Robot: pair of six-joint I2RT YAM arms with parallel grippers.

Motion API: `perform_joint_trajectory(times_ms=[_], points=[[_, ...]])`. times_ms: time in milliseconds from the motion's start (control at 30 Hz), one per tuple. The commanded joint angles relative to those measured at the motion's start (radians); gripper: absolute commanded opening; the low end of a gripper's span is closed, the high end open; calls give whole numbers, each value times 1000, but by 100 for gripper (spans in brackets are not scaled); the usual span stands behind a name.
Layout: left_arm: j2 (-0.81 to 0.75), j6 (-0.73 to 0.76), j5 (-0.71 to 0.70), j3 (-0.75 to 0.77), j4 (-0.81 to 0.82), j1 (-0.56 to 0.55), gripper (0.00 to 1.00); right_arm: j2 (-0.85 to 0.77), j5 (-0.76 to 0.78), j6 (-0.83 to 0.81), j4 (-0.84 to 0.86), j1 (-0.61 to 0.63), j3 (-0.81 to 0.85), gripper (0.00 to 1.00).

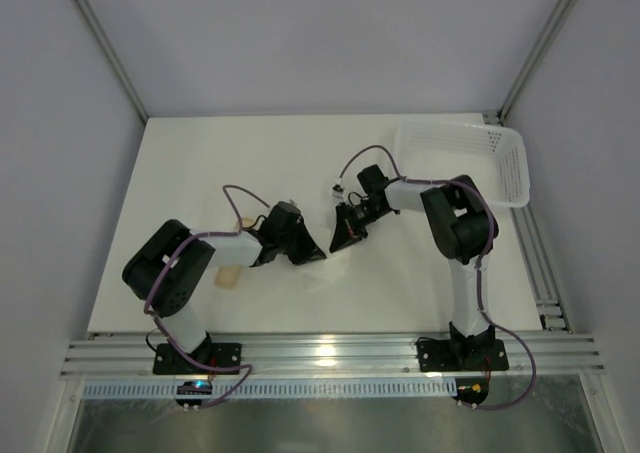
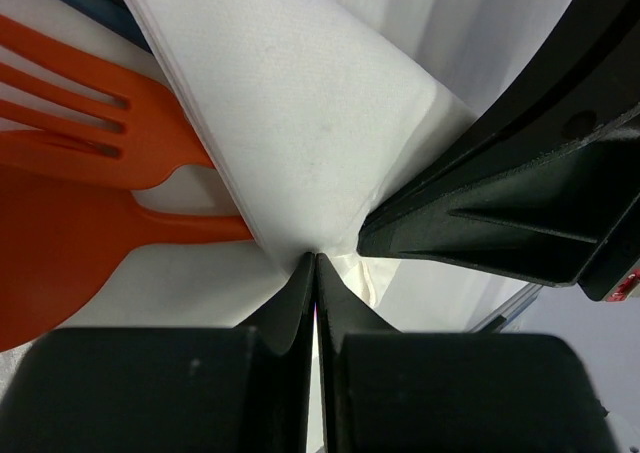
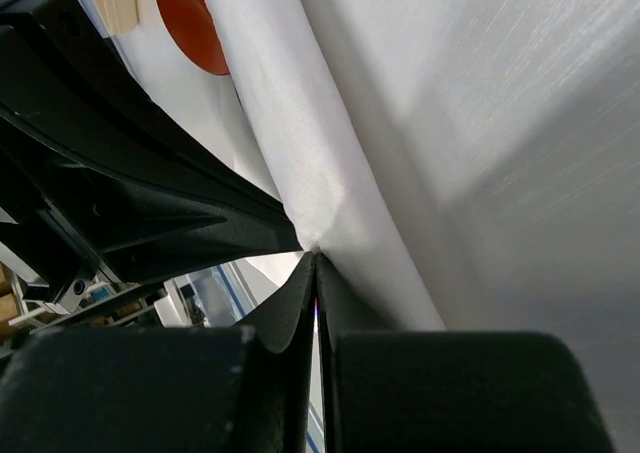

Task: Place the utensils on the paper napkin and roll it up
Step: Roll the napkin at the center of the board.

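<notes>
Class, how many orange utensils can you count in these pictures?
2. A fork lies beside a spoon at the left of the left wrist view, their handles running under the folded napkin. Others may be hidden inside the fold.

- The place is a robotics lab test cell, not a home or a shop.
- Two robot arms, the left arm and the right arm, are bolted to an aluminium rail at the near edge of a plain white counter.
- Plain grey panels and slim metal frame posts enclose it.
- Exposed cables loop along the arms.
</notes>
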Motion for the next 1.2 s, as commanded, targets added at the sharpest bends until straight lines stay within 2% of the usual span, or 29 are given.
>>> perform_joint_trajectory(times_ms=[0,267,400,533,800,1167], points=[[3,17,-40,0,-87,-7,0,-1,41,-27,33,8,27,4],[0,21,-44,0,-99,-7,0,-133,58,-2,-2,-25,70,4],[-2,21,-42,0,-100,-5,0,-144,99,-27,-62,-48,94,4],[0,23,-42,3,-100,-5,0,-147,207,-61,-113,-54,75,4],[3,24,-40,9,-103,-7,0,-208,308,-31,-39,-66,-31,4],[3,31,-42,18,-114,-5,0,-167,365,-41,-56,-78,-21,4]])
